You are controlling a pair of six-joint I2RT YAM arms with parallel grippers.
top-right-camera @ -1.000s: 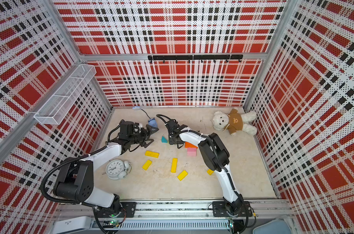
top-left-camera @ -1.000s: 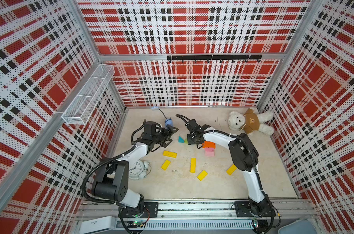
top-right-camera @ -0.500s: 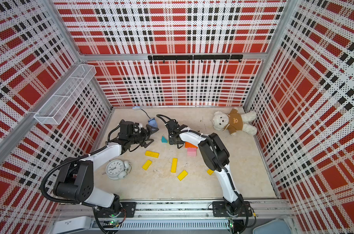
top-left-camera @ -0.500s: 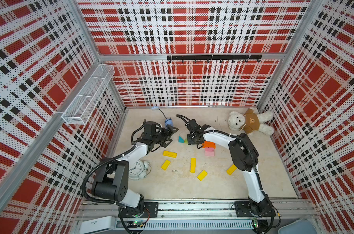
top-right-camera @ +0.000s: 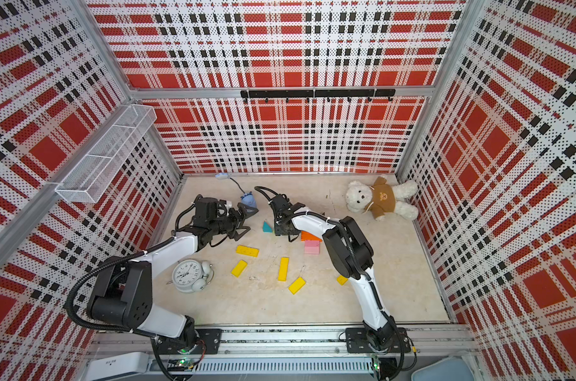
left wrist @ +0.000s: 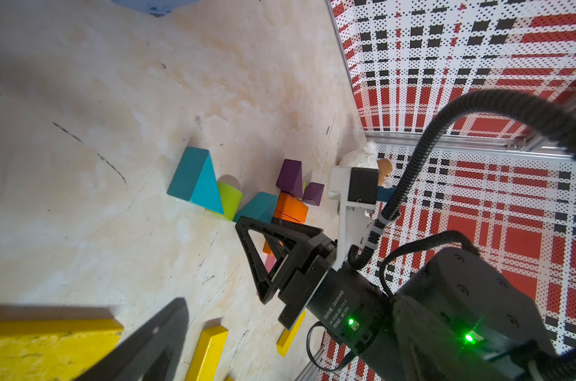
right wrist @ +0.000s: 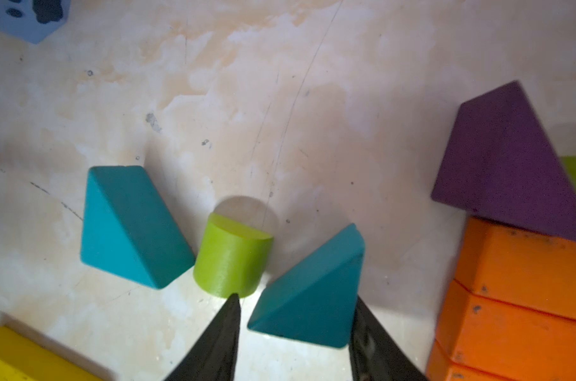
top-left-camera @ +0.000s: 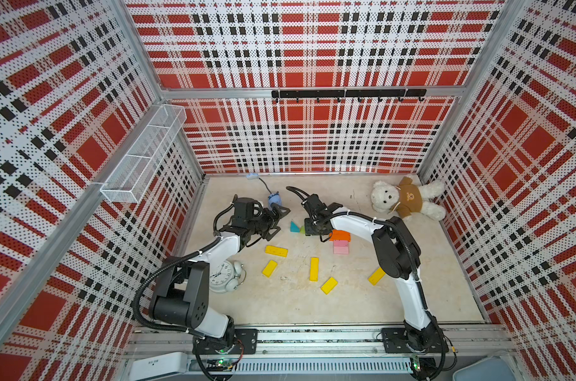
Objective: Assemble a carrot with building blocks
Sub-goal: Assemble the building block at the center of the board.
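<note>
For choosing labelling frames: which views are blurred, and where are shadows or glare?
Right wrist view: fingers blurred; lime stub sharp, casting a round shadow. Left wrist view: near yellow bar out of focus; green lamps flare on right arm. Both top views: sharp, evenly lit.

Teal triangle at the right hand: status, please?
Left hand open, empty. Right hand open, astride teal triangle, gap on one side. Green stub close beside one finger.

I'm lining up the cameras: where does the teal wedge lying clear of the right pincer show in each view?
In a top view: teal wedge mid-floor, near the orange blocks.
In a top view: same spot.
Left wrist: mid-picture, beside a green cylinder.
Right wrist: beside that cylinder, apart from the orange blocks.
Shared landmark: the orange blocks.
</note>
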